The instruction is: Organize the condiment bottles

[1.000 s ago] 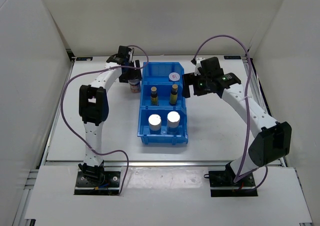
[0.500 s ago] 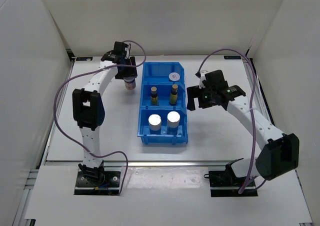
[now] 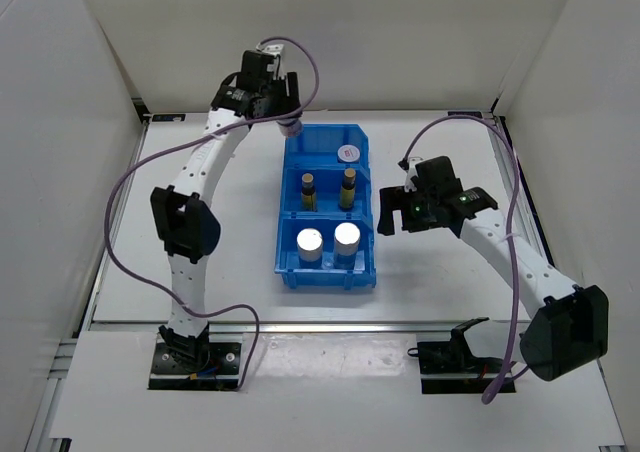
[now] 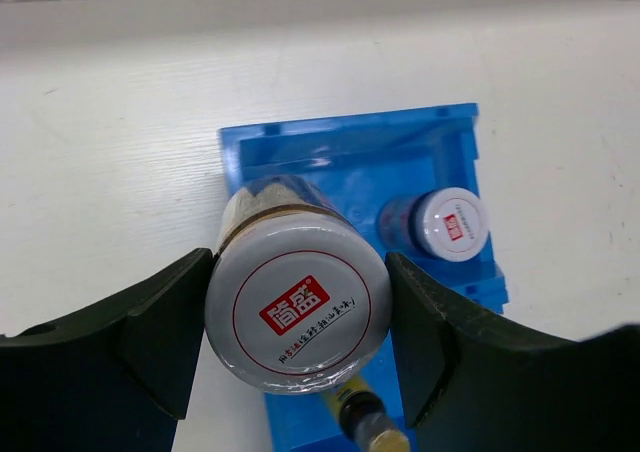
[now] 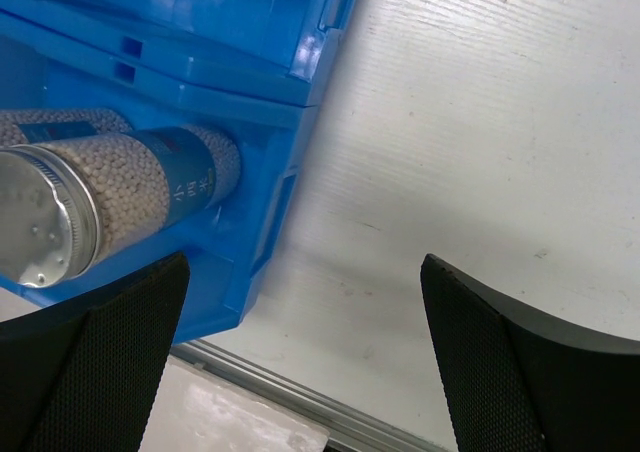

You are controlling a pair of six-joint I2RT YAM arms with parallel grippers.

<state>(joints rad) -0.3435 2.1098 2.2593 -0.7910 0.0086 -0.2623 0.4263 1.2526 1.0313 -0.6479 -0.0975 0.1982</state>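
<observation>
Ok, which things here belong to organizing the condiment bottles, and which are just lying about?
Job: squat jar in the left gripper; second jar in the blue bin; two slim dark bottles; two silver-capped white bottles.
Just there: the bin itself (their container), table.

Bin (image 3: 327,272): solid bright blue, all compartments. Table (image 3: 230,262) and walls (image 3: 320,42): plain white.
Held jar (image 4: 297,307): white lid, thin red ring, red block label with white characters, a line of black print under it, and a brown band just below the lid.
Second jar (image 4: 450,222), far compartment: white lid, red mark.
Left slim bottle (image 3: 308,192) and right slim bottle (image 3: 348,189): dark, yellow labels.
Left white bottle (image 3: 309,242) and right white bottle (image 3: 346,236): silver caps. Close up, one shows pale speckled granules and a teal label.
Left gripper fingers (image 4: 150,342): smooth black. Right gripper fingers (image 5: 500,362): black, fine mesh texture.
Left arm (image 3: 190,182) and right arm (image 3: 500,247): white with black joints. Cables (image 3: 125,192): purple.
</observation>
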